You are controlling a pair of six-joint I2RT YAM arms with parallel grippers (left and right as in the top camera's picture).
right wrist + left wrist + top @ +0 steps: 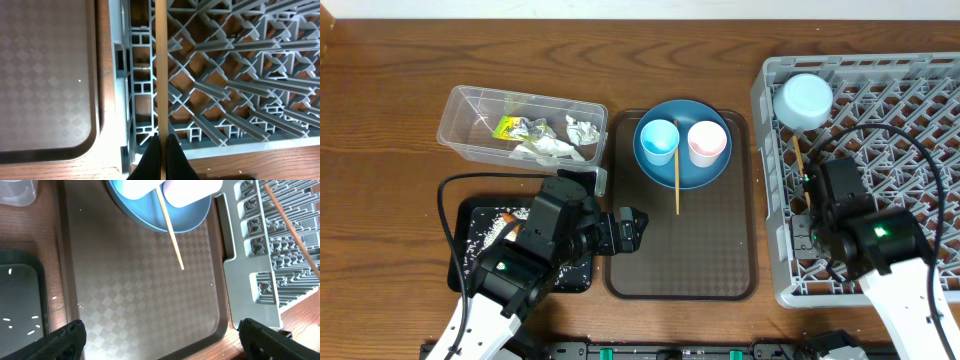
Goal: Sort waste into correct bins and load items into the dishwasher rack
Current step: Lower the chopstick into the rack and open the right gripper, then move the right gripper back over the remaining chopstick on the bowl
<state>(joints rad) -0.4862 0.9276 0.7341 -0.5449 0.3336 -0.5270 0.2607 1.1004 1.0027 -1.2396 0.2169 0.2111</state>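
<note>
We see the grey dishwasher rack point(880, 80) filling the right side of the table, the biggest thing there. Next in size is the brown serving tray point(680, 260) at the middle, just beside the rack's left wall. To the left sit the clear tub point(455, 120) at the back and the black tray point(470, 225) in front of it, partly hidden under our left arm. The dark-blue plate point(695, 178) rests on the far end of the brown tray. The pale bowl point(803, 100) lies mouth-down in the rack's far left corner. Our left gripper point(160, 330) hovers over the brown tray's near left part with its fingers spread wide and nothing between them. Our right gripper point(161, 155) is pressed together on the held chopstick point(161, 75), which runs over the rack's lattice along its left edge. The light-blue cup point(660, 140) and the pink cup point(707, 143) stand side by side on the plate. The second chopstick point(677, 185) lies between them, its near end reaching past the plate onto the tray. In the tub lie white tissue point(552, 150), silver foil point(535, 128) and the yellow-green wrapper point(506, 126). Rice grains point(505, 220) dot the black tray.
</note>
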